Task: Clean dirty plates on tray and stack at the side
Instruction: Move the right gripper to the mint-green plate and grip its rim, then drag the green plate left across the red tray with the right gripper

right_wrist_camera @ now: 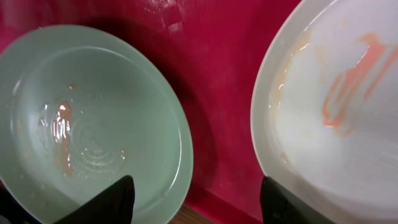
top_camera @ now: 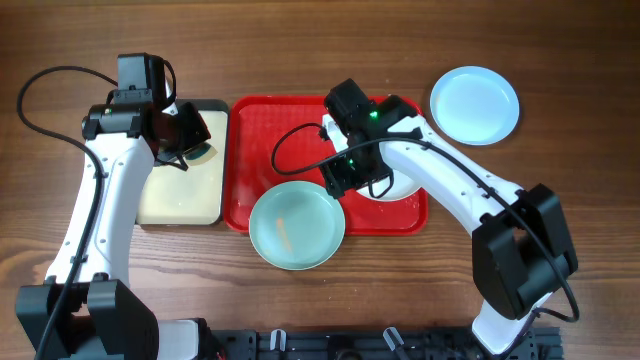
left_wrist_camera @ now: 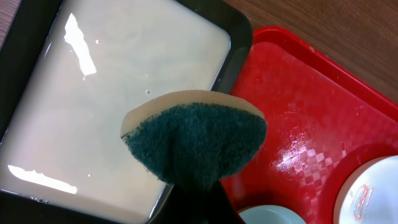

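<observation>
The red tray lies mid-table. A pale blue-green plate with orange smears overhangs its front edge. A white plate smeared with orange sits at the tray's right, partly under my right arm. My right gripper is open and low over the tray. One finger is over the pale plate, the other by the white plate. My left gripper is shut on a green-and-cream sponge, held above the black-rimmed tray. A third, light-blue plate rests on the table at the far right.
The black-rimmed tray of cream liquid sits right beside the red tray's left edge. Bare wooden table surrounds both trays. Cables run from both arms.
</observation>
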`<state>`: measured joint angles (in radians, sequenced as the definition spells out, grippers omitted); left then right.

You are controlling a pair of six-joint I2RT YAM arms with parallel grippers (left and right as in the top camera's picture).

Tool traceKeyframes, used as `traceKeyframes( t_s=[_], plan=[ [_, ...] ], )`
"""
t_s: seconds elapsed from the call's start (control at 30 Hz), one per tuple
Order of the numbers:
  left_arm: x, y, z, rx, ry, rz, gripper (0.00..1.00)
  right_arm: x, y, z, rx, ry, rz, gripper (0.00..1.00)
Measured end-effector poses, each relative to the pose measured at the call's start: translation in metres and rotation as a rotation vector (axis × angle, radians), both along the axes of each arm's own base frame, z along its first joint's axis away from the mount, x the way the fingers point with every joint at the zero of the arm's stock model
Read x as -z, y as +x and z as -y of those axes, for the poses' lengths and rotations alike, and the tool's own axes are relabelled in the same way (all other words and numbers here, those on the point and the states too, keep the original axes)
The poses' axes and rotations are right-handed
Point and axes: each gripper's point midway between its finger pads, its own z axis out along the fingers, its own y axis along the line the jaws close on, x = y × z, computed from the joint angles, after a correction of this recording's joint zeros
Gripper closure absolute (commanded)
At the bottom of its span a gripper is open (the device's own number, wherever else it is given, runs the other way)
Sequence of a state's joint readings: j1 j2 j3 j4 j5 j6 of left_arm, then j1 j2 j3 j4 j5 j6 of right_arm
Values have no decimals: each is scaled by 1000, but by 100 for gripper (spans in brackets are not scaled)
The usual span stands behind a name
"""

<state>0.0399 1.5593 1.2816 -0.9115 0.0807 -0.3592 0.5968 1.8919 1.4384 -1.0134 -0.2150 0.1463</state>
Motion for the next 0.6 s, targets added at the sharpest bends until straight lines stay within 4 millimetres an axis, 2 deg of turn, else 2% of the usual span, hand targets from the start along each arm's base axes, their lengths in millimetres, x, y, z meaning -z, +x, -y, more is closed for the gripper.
traceKeyframes(
  t_s=[0.2,0.47,0.6],
  plan=[
    [0,0,0,0,0,0,96,15,0,1,7,5,11,35],
    [0,0,0,0,0,-1,96,14,9,-6,10,31,50,43],
    [0,-1,0,0,0,-5,96,14,7,-4,10,26,41,46]
  ],
)
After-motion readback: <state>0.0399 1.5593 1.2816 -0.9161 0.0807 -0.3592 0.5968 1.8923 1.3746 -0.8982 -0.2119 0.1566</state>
